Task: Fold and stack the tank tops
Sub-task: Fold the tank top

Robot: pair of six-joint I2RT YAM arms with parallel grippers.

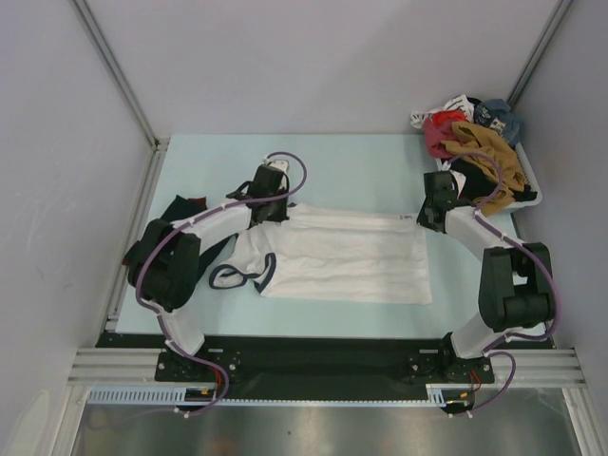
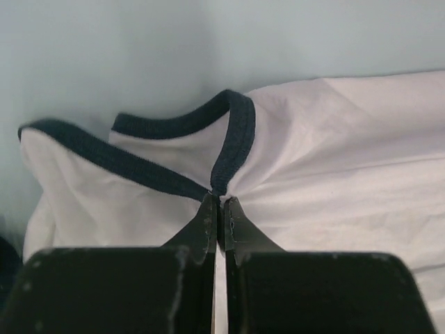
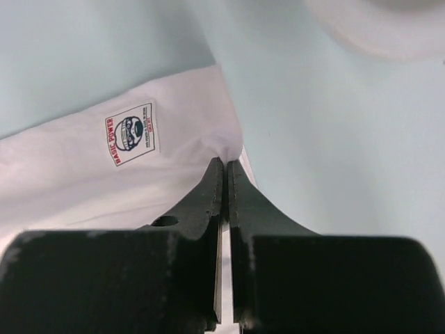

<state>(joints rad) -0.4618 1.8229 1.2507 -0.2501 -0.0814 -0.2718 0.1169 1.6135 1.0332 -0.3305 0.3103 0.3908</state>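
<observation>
The white tank top point(image 1: 342, 256) with navy trim lies spread across the middle of the pale table, its straps to the left. My left gripper point(image 2: 221, 197) is shut on the navy trim point(image 2: 236, 136) where a strap meets the body, at the top's far left corner point(image 1: 269, 211). At the far right hem corner, beside a small sewn label point(image 3: 132, 133), my right gripper point(image 3: 227, 161) is pinched shut on the white cloth, shown from above at the gripper point(image 1: 425, 220). A dark tank top point(image 1: 186, 205) lies bunched at the left, mostly hidden by the left arm.
A white bin point(image 1: 528, 198) at the back right holds a heap of clothes point(image 1: 475, 138) in red, tan and blue. Grey walls enclose the table on three sides. Black arm bases sit on the rail at the near edge.
</observation>
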